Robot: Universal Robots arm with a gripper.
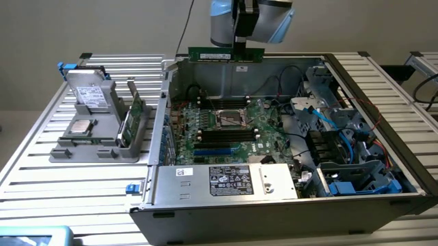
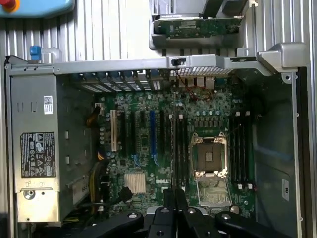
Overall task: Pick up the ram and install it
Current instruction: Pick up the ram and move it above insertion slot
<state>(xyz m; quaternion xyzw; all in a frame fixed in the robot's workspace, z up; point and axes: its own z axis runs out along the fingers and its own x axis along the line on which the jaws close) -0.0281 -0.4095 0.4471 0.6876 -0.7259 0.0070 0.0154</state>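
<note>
ram stick [image 1: 212, 54] update from us, the long thin green circuit board with a white label. Biggest first: the open grey metal computer case [image 1: 287, 218] lies on its side, so the large green motherboard [image 1: 267, 130] faces up for easy reach. Its long black memory slots [image 1: 229, 134] look empty beside the square silver CPU socket [image 1: 231, 119]. Our black two-finger gripper [image 1: 240, 51] is clamped on the stick's top edge, holding it level above the case's far wall in the exterior view, parallel to those slots, we'd guess so the contacts line up.
</note>
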